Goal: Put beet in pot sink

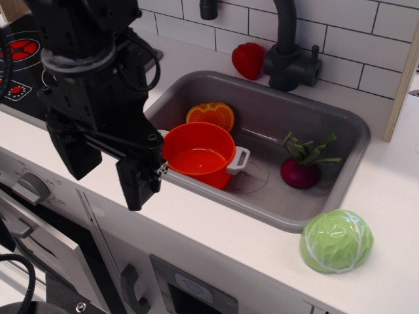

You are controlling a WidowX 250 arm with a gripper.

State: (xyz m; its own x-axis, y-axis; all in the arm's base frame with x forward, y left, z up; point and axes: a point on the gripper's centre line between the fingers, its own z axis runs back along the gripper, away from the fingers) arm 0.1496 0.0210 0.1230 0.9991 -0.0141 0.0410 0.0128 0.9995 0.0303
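Note:
The beet [300, 173], dark magenta with spiky green leaves, lies on the floor of the grey sink [288, 114] at its right side. The orange pot [198, 154] with grey loop handles stands upright and empty at the sink's front left. My black gripper [107, 170] hangs over the white counter just left of the pot, far from the beet. Its two fingers [137, 184] are spread apart with nothing between them. It hides the pot's left handle.
A flat orange slice piece [211, 114] lies in the sink behind the pot. A red strawberry [249, 60] and the dark faucet [288, 62] are behind the sink. A green cabbage [336, 241] sits on the counter front right. The black stovetop [16, 55] is at the left.

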